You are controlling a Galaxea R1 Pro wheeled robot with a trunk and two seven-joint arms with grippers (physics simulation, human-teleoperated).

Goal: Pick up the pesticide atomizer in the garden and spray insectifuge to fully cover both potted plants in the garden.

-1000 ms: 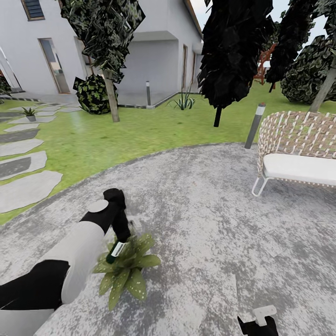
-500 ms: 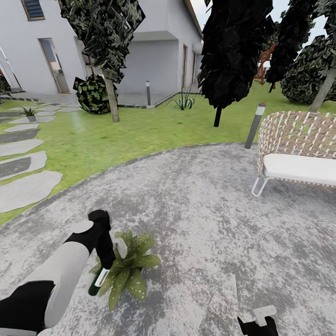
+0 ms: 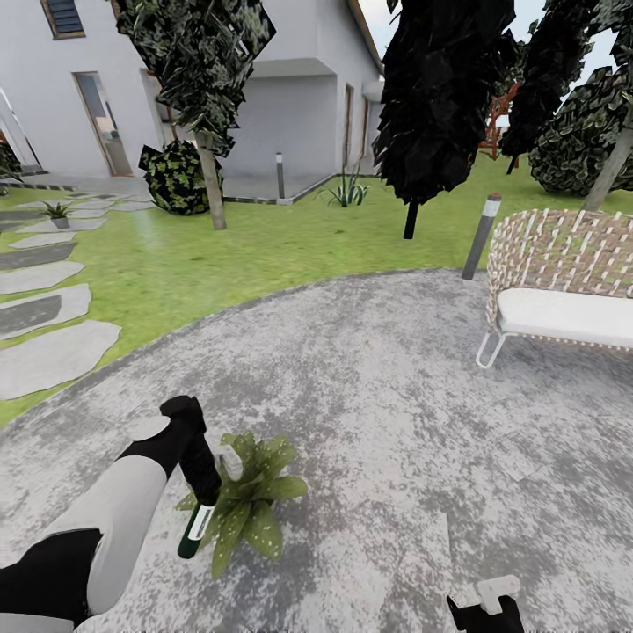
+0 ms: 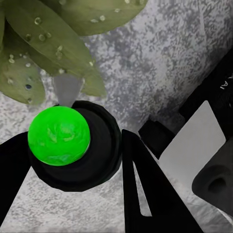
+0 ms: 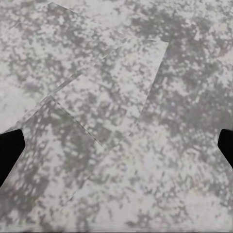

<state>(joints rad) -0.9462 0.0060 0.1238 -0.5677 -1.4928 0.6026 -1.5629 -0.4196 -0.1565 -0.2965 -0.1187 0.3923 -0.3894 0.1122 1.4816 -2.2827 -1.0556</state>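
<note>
Left hand (image 3: 200, 501) lower; atomizer (image 3: 194, 533) beside plant (image 3: 249, 503).

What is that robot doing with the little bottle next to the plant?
The robot's left gripper holds a tiny dark green spray bottle with a bright green mark, right beside a small low plant with broad pointed green leaves on the grey mottled paved circle. Whitish specks of spray already dot the leaves. The right gripper is open, holding nothing, low over the paving. A woven bench with a white cushion stands farther off.
</note>
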